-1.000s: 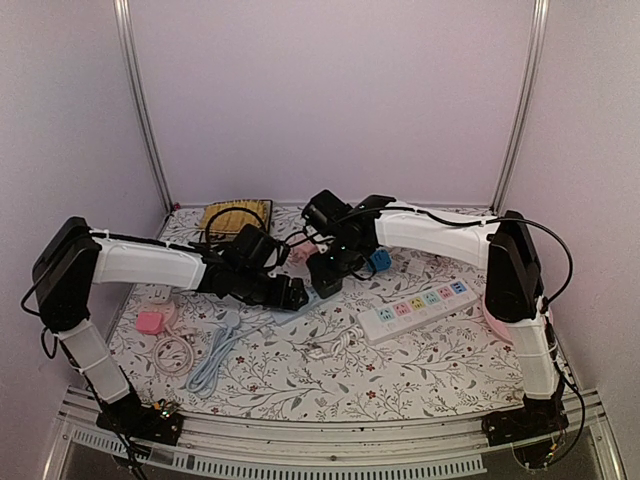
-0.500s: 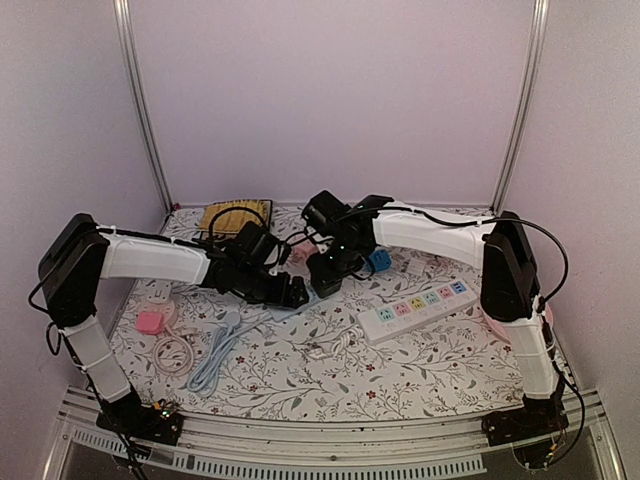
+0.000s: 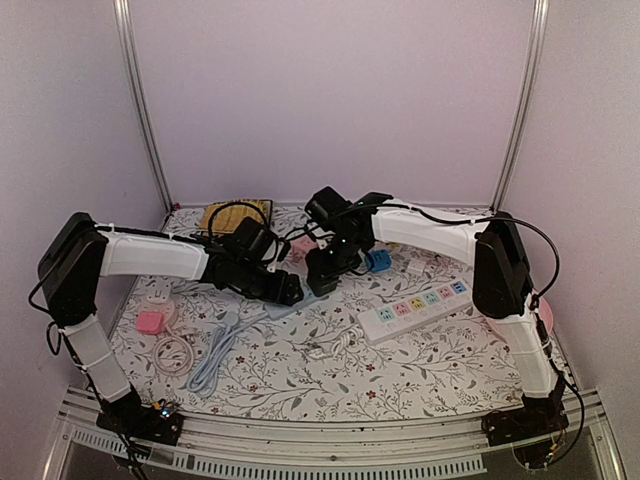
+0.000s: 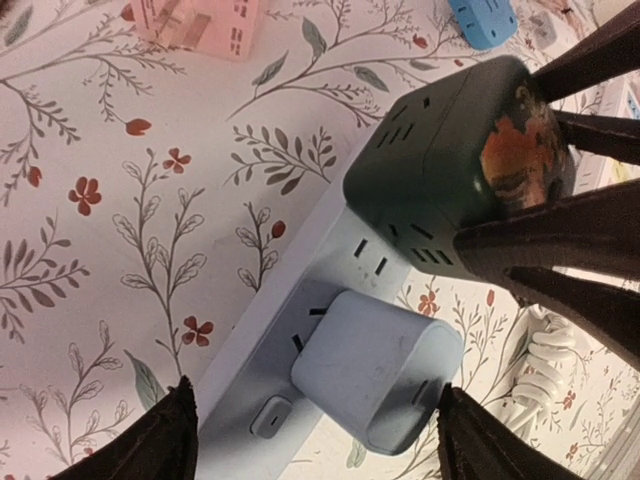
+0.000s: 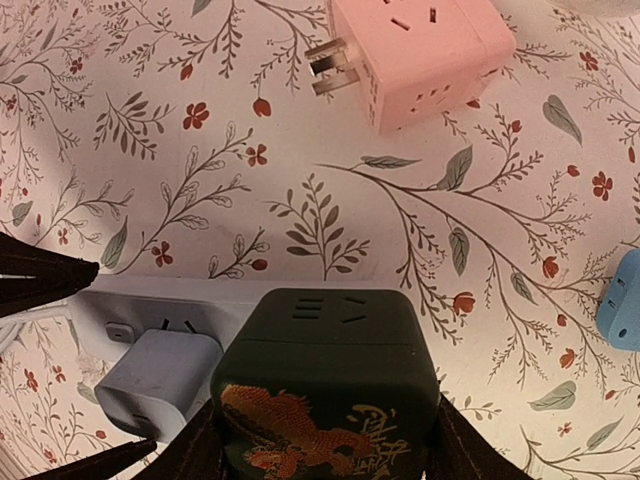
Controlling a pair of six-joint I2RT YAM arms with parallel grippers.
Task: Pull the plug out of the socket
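Tight spot: the cube (image 5: 325, 350) stands just beside the plug (image 5: 160, 385) on the strip (image 5: 150, 300), and my right gripper (image 5: 325, 450), clamped on it, walls that side. Bare bench (image 5: 330, 130) lies open between strip and pink adapter (image 5: 420, 50).

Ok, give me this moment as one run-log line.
phase: pull plug | right gripper: shut on dark green plug | left gripper: open, straddling pale blue power strip | plug: at the strip, seating unclear
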